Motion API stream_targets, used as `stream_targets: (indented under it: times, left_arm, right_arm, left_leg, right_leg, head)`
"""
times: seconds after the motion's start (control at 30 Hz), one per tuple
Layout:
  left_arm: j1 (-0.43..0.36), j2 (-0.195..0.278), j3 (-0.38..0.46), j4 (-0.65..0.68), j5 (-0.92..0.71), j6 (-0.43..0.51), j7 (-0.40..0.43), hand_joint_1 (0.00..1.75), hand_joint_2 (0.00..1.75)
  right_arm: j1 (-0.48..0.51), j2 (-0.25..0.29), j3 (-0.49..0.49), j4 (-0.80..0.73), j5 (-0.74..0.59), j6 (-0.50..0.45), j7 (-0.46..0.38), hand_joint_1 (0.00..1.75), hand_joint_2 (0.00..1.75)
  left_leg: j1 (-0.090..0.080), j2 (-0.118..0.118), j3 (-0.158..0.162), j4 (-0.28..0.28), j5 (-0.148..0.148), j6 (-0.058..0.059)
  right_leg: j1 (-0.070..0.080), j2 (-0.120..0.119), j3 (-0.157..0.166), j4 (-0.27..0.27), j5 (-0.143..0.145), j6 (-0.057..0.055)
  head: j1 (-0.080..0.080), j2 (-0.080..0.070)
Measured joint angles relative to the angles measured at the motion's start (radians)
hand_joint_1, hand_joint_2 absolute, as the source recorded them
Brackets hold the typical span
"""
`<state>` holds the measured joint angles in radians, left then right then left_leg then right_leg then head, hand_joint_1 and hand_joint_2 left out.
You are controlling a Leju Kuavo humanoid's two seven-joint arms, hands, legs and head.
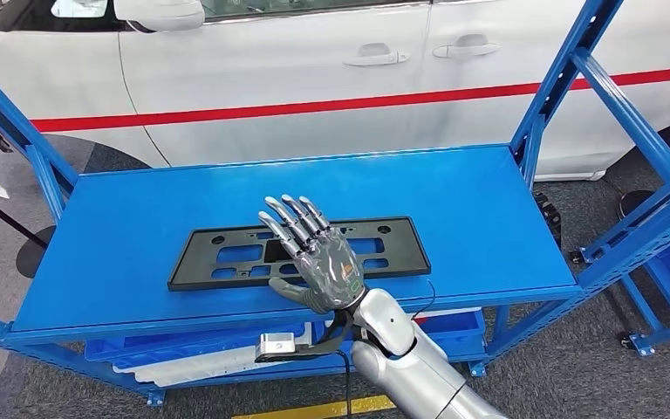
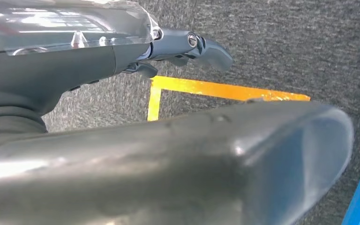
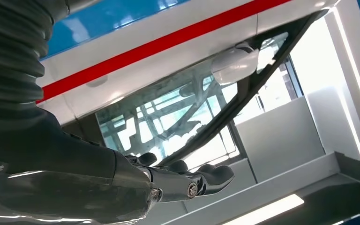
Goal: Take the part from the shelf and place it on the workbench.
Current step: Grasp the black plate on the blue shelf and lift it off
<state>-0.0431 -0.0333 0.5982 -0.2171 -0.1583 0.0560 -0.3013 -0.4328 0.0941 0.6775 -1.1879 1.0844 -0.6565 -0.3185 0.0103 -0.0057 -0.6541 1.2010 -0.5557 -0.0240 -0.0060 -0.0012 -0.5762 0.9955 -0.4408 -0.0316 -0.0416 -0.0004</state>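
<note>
Over the blue shelf, the right hand hovers with fingers spread and empty above the flat black part lying mid-shelf: the reach step, with the next move likely to call for closing on the part's near edge.

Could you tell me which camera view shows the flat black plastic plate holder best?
The head view: the flat black plastic plate holder lies whole on the blue shelf beneath the right hand. The wrist views show floor and car instead.
</note>
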Motion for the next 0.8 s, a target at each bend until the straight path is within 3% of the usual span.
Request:
stream_targets:
  times: [0.07, 0.1, 0.17, 0.23, 0.27, 0.4, 0.47, 0.53, 0.57, 0.6, 0.63, 0.7, 0.73, 0.8]
  left_arm:
    - [0.002, 0.000, 0.000, 0.000, 0.000, 0.000, 0.000, 0.00, 0.00]
    - [0.004, 0.000, 0.000, 0.000, 0.000, 0.000, 0.000, 0.00, 0.00]
    - [0.003, 0.001, 0.000, 0.000, -0.001, 0.000, 0.000, 0.00, 0.00]
    - [0.000, 0.003, 0.001, 0.000, -0.005, 0.000, 0.000, 0.00, 0.00]
    - [-0.001, 0.003, 0.002, 0.000, -0.007, -0.001, 0.000, 0.00, 0.00]
    - [0.003, 0.003, 0.007, 0.000, -0.016, -0.002, -0.001, 0.00, 0.00]
    - [0.003, 0.003, 0.008, 0.000, -0.018, -0.004, -0.002, 0.00, 0.00]
    - [0.002, 0.004, 0.011, 0.000, -0.020, -0.006, -0.002, 0.00, 0.00]
    - [0.003, 0.004, 0.013, 0.000, -0.020, -0.007, -0.003, 0.00, 0.00]
    - [0.003, 0.004, 0.016, 0.000, -0.021, -0.008, -0.003, 0.00, 0.00]
    - [0.003, 0.004, 0.019, 0.000, -0.022, -0.009, -0.003, 0.00, 0.00]
    - [0.002, 0.004, 0.023, 0.000, -0.024, -0.012, -0.003, 0.00, 0.00]
    - [0.002, 0.004, 0.024, 0.000, -0.026, -0.013, -0.003, 0.00, 0.00]
    - [0.001, 0.003, 0.025, 0.000, -0.031, -0.015, -0.004, 0.00, 0.00]
  right_arm:
    - [-0.009, 0.007, 0.007, 0.032, 0.034, -0.001, 0.015, 0.00, 1.75]
    - [-0.015, 0.011, 0.011, 0.050, 0.053, 0.001, 0.024, 0.00, 1.75]
    - [-0.034, 0.020, 0.021, 0.090, 0.079, 0.007, 0.036, 0.00, 1.75]
    - [-0.056, 0.028, 0.028, 0.138, 0.083, 0.011, 0.037, 0.00, 1.75]
    - [-0.065, 0.030, 0.031, 0.163, 0.080, 0.011, 0.034, 0.00, 1.75]
    - [-0.087, 0.030, 0.032, 0.262, 0.052, -0.002, 0.009, 0.00, 1.75]
    - [-0.100, 0.029, 0.031, 0.303, 0.041, -0.007, 0.003, 0.00, 1.75]
    - [-0.110, 0.028, 0.029, 0.344, 0.038, -0.012, 0.003, 0.00, 1.75]
    - [-0.114, 0.027, 0.028, 0.364, 0.039, -0.014, 0.004, 0.00, 1.75]
    - [-0.118, 0.026, 0.027, 0.381, 0.043, -0.016, 0.007, 0.00, 1.75]
    - [-0.123, 0.025, 0.026, 0.395, 0.048, -0.018, 0.011, 0.00, 1.75]
    - [-0.138, 0.025, 0.026, 0.417, 0.069, -0.025, 0.025, 0.00, 1.75]
    - [-0.147, 0.025, 0.026, 0.426, 0.085, -0.029, 0.035, 0.00, 1.75]
    - [-0.159, 0.025, 0.025, 0.441, 0.126, -0.033, 0.056, 0.00, 1.75]
  left_leg:
    - [0.003, 0.000, -0.049, 0.091, -0.023, -0.006]
    - [0.004, 0.000, -0.049, 0.083, -0.005, -0.008]
    - [0.008, 0.001, 0.006, -0.042, 0.069, -0.008]
    - [0.008, 0.001, 0.063, -0.164, 0.115, -0.001]
    - [0.006, 0.000, 0.074, -0.190, 0.120, 0.005]
    - [0.005, -0.002, 0.076, -0.199, 0.123, 0.033]
    - [0.006, 0.000, 0.077, -0.202, 0.125, 0.043]
    - [0.004, 0.000, 0.076, -0.202, 0.124, 0.047]
    - [0.003, 0.000, 0.076, -0.202, 0.124, 0.048]
    - [0.002, -0.001, 0.077, -0.202, 0.123, 0.048]
    - [0.001, -0.002, 0.079, -0.202, 0.122, 0.048]
    - [-0.001, -0.003, 0.083, -0.201, 0.120, 0.046]
    - [-0.003, -0.003, 0.083, -0.200, 0.118, 0.043]
    - [-0.004, -0.002, 0.081, -0.199, 0.116, 0.033]
  right_leg:
    - [0.000, -0.001, 0.000, 0.001, -0.001, 0.000]
    - [0.000, -0.001, 0.001, 0.001, -0.002, 0.000]
    - [0.000, 0.001, 0.004, 0.003, -0.005, 0.005]
    - [0.004, 0.002, 0.003, 0.008, -0.008, 0.014]
    - [0.006, 0.002, 0.002, 0.009, -0.009, 0.019]
    - [0.003, 0.002, -0.006, 0.028, -0.024, 0.040]
    - [0.000, 0.002, -0.047, 0.117, -0.076, 0.048]
    - [0.000, 0.002, -0.117, 0.257, -0.135, 0.053]
    - [0.000, 0.002, -0.142, 0.303, -0.144, 0.053]
    - [0.000, 0.002, -0.148, 0.309, -0.133, 0.052]
    - [0.000, 0.002, -0.135, 0.275, -0.105, 0.048]
    - [0.003, 0.002, -0.067, 0.131, -0.032, 0.036]
    - [0.006, 0.002, -0.039, 0.069, -0.009, 0.030]
    - [0.011, 0.002, -0.017, 0.013, 0.003, 0.022]
  head:
    - [0.000, 0.000]
    - [0.000, 0.000]
    - [0.000, 0.000]
    - [0.000, 0.000]
    - [0.000, 0.000]
    - [0.000, 0.000]
    - [0.000, 0.000]
    - [0.000, 0.000]
    - [0.000, 0.000]
    - [0.000, 0.000]
    - [0.000, 0.000]
    - [0.000, 0.000]
    - [0.000, 0.000]
    - [0.000, 0.000]
